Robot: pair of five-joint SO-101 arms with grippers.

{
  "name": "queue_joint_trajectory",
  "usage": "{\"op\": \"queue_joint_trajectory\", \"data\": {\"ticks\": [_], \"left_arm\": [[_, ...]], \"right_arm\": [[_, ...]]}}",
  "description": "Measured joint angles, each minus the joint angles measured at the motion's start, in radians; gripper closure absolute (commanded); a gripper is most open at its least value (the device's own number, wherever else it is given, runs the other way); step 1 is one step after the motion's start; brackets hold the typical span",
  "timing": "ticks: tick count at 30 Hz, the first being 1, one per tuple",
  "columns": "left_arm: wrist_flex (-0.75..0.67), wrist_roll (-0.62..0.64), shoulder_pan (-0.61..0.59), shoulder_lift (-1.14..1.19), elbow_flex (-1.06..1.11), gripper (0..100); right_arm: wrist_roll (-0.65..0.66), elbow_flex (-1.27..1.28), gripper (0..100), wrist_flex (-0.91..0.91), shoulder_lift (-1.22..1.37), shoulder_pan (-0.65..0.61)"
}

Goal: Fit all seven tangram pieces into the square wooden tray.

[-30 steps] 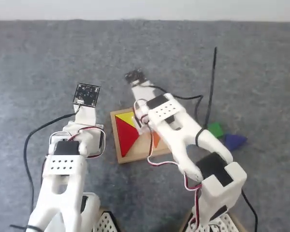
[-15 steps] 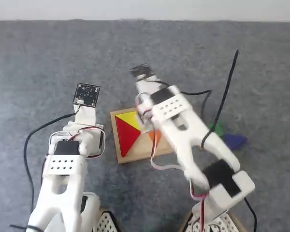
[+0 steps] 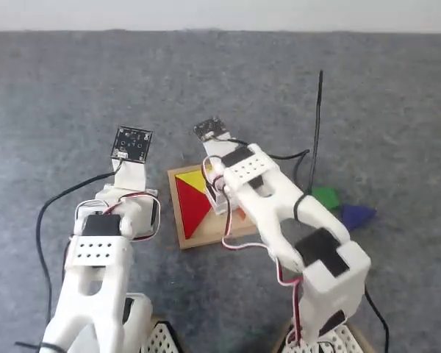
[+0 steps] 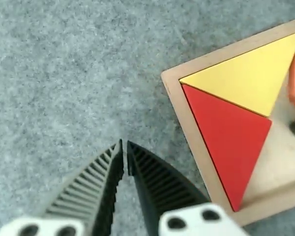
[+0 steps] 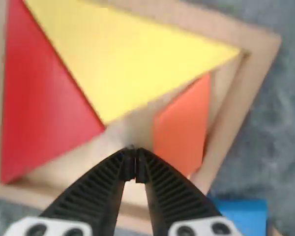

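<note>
Looking down from its own wrist camera, the right gripper point(image 5: 135, 156) had its two fingers pressed together, with nothing held between them. Its tips were over the bare wood inside the square wooden tray point(image 5: 258, 93), just beside the orange piece point(image 5: 184, 128). The yellow triangle point(image 5: 123, 59) and the red triangle point(image 5: 44, 98) lay flat in the tray, side by side. The orange piece lay next to the yellow one, near the tray's wall.

My guess was that the closed tips were there to push the orange piece snug into its spot. To do that well, the tips should stay low and press on the piece's side, not its top. The push should be slow and small, so the piece slid flat and did not ride up on the wall. It should also keep off the yellow and red triangles, so they were not bumped loose.

The left gripper point(image 4: 124, 147) was closed too, empty, over the grey carpet point(image 4: 64, 73) beside a corner of the tray. A green piece point(image 3: 325, 195) and a blue piece point(image 5: 238, 214) waited outside the tray.
</note>
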Motion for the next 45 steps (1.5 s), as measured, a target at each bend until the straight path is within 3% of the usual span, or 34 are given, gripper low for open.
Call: {"op": "queue_joint_trajectory", "data": {"ticks": [16,25,31,38,45], "left_arm": [[0.000,0.000,0.000,0.000,0.000,98],[0.000,0.000,0.000,0.000,0.000,98],[0.000,0.000,0.000,0.000,0.000,98],[0.000,0.000,0.000,0.000,0.000,98],[0.008,0.035,0.000,0.000,-0.014,92]], "right_arm": [[0.006,-0.192,97.8,-0.008,0.061,0.044],[0.178,-0.195,97.8,0.193,-0.250,0.064],[0.387,-0.074,96.9,0.324,-0.451,0.331],[0.669,0.196,85.3,0.295,-0.566,0.694],[0.720,0.295,85.2,0.195,-0.578,0.896]]}}
